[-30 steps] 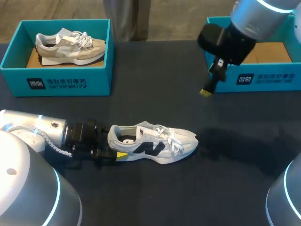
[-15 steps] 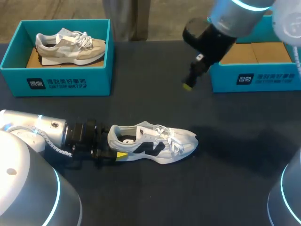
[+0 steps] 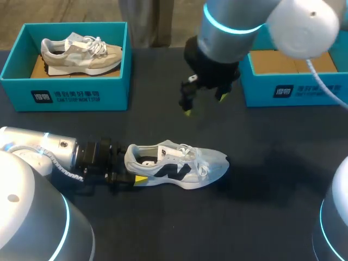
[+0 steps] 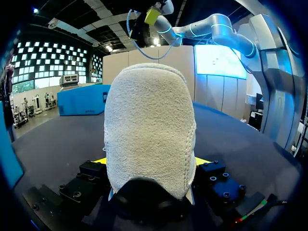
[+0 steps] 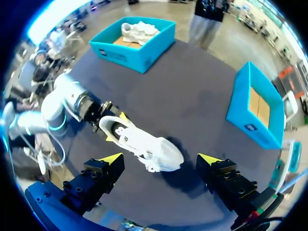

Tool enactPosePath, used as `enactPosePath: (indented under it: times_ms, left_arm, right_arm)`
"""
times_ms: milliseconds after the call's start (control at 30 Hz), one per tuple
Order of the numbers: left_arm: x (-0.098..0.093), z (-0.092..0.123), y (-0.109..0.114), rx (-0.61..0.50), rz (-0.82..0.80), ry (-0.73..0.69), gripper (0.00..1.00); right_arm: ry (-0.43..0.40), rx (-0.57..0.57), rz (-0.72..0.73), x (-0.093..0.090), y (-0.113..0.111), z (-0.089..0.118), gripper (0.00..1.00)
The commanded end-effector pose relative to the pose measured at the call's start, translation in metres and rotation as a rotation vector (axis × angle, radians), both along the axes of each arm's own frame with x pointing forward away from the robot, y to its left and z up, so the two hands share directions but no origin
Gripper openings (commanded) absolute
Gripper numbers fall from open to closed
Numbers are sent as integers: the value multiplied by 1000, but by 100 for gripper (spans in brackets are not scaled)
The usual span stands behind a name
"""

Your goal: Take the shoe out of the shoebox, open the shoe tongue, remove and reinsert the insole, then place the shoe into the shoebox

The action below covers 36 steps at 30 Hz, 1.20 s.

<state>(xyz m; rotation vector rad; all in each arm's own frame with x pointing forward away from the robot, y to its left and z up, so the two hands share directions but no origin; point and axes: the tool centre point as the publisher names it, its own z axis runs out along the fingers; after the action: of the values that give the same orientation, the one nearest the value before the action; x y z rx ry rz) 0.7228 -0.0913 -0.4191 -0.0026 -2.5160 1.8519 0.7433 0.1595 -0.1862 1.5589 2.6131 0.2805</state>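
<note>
1. The white laced sneaker with black side panels (image 3: 176, 165) is being gripped at its heel by the yellow-tipped fingers of the left gripper (image 3: 129, 178). It is resting on its sole outside both boxes, with its toe pointing away from that gripper.
2. In the left wrist view, the sneaker's (image 4: 149, 130) fuzzy white heel is being clamped from both sides by the left gripper (image 4: 151, 161), with a yellow tip being pressed against each flank.
3. The right gripper (image 3: 205, 105) is being held above the table, apart from the sneaker, with its fingers spread and nothing between them.
4. In the right wrist view, the sneaker (image 5: 142, 144) is being seen under and ahead of the right gripper (image 5: 160, 159), clear of its parted tips.
5. A teal cardboard shoebox with a bare brown floor (image 3: 304, 92) is being left open just beside the right gripper.
6. A second teal cardboard shoebox (image 3: 65, 95) is being occupied by a beige suede sneaker (image 3: 81, 53), well apart from the left gripper and off to its side.
7. Everything is being carried by the dark flat table (image 3: 261, 217) beneath both grippers.
</note>
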Motion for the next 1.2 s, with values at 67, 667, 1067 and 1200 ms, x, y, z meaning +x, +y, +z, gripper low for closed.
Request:
enactPosePath:
  times_ms: [67, 667, 1067, 1200]
  left_arm:
    - [-3, -5, -1, 2, -1, 2, 0]
    - [-3, -5, -1, 2, -1, 2, 0]
    - [-3, -5, -1, 2, -1, 2, 0]
    - [-3, -5, -1, 2, -1, 2, 0]
  right_arm:
    - [-11, -43, -91, -9, 24, -12, 100]
    - [-9, -16, -321, -35, 65, -65, 100]
    - [28, 4, -330, -32, 76, -77, 100]
    - [28, 4, -330, -32, 76, -77, 100]
